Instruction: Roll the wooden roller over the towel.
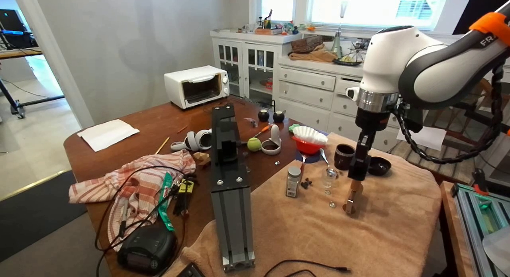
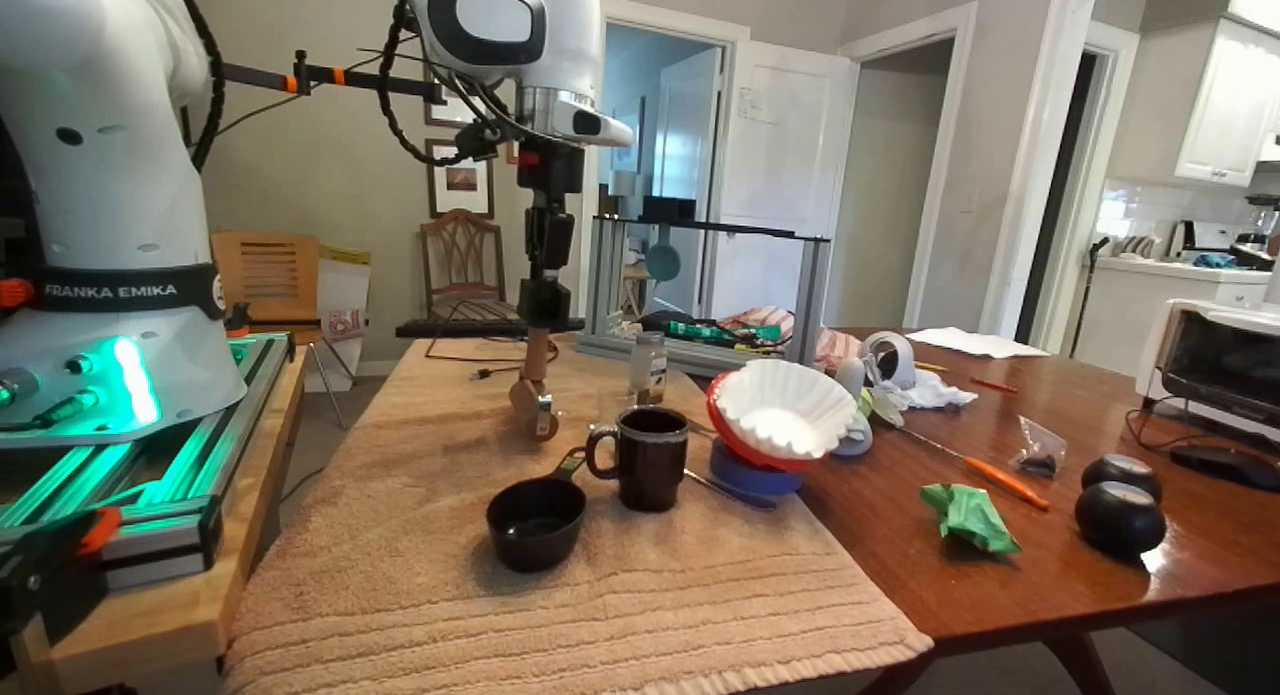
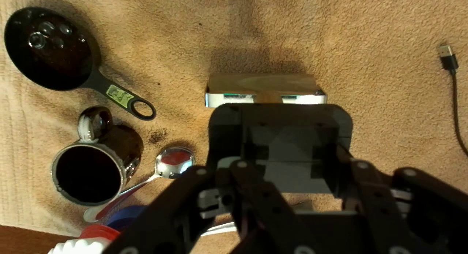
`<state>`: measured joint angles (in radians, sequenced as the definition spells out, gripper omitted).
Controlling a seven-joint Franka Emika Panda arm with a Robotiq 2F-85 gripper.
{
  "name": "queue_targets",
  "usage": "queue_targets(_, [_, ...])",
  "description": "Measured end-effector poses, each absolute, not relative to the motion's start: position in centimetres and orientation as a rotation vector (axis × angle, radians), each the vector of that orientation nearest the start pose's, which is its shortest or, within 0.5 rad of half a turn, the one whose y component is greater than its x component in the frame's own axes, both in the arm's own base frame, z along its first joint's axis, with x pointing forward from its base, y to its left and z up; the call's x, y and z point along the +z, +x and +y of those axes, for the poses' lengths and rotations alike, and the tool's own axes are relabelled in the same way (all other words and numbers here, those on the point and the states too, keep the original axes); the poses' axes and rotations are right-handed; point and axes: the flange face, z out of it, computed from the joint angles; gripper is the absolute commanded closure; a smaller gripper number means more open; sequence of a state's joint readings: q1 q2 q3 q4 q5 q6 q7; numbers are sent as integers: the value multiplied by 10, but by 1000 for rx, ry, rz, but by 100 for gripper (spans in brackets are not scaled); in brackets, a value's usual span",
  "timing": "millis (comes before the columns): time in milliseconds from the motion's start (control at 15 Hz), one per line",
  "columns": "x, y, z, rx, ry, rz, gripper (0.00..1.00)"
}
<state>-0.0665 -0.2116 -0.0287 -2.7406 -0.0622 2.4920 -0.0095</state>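
Observation:
The wooden roller hangs below my gripper, low over the tan towel. In an exterior view the roller shows its short wooden handle upright under the gripper. My gripper is shut on a dark block around the top of the handle. In the wrist view the wooden cylinder lies crosswise in its metal frame beyond the block, above the towel. The roller is touching or nearly touching the towel; I cannot tell which. Most of the handle is hidden in the wrist view.
A black measuring cup, dark mug, spoon, spice jar and small glass stand near the roller. A red bowl with paper filters and a metal frame are farther off. A cable lies on the towel.

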Motion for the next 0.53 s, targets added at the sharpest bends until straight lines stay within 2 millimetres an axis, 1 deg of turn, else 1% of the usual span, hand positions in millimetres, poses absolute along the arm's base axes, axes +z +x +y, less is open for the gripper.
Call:
queue_targets(267, [277,385,-15,83,-3189,22,78])
queue_targets(533, [275,386,-1,89,-3190,-77,78])
